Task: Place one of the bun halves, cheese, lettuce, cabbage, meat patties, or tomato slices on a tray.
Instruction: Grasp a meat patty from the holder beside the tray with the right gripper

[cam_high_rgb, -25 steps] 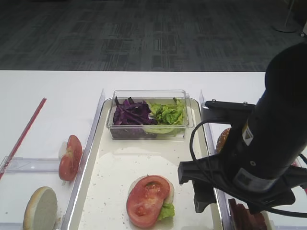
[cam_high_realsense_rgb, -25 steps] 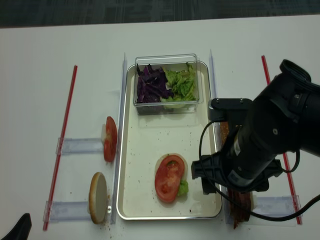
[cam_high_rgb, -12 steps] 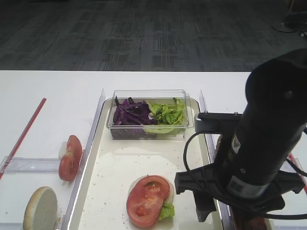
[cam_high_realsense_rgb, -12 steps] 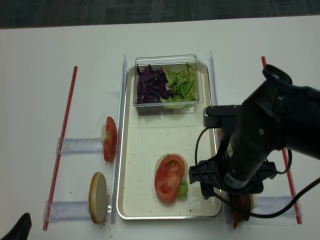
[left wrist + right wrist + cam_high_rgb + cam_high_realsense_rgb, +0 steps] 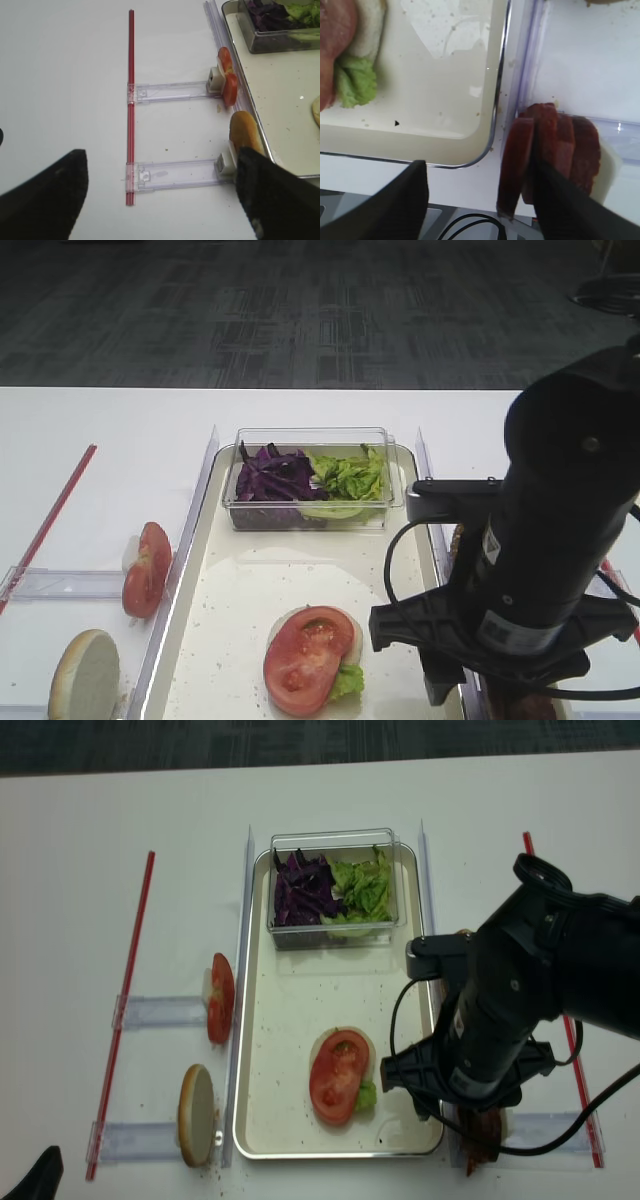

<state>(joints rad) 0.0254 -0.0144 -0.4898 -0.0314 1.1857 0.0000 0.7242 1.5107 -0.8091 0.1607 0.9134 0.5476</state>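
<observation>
Left end effector [image 5: 160,200] idle over the counter [image 5: 65,75], fingers spread and empty; a tomato slice [image 5: 227,82] and a bun half [image 5: 245,135] stand on edge in clear holders just outside the tray [image 5: 280,100]. On the tray a bun half [image 5: 356,1042] already carries lettuce [image 5: 366,1095] and a tomato slice [image 5: 335,1076]. Step in hand looks like picking a meat patty: right end effector [image 5: 480,187] hangs over the upright meat patties [image 5: 552,150] beside the tray's right rim, fingers spread astride the leftmost disc, not pinching; next, pinch, lift, carry left onto the stack.
</observation>
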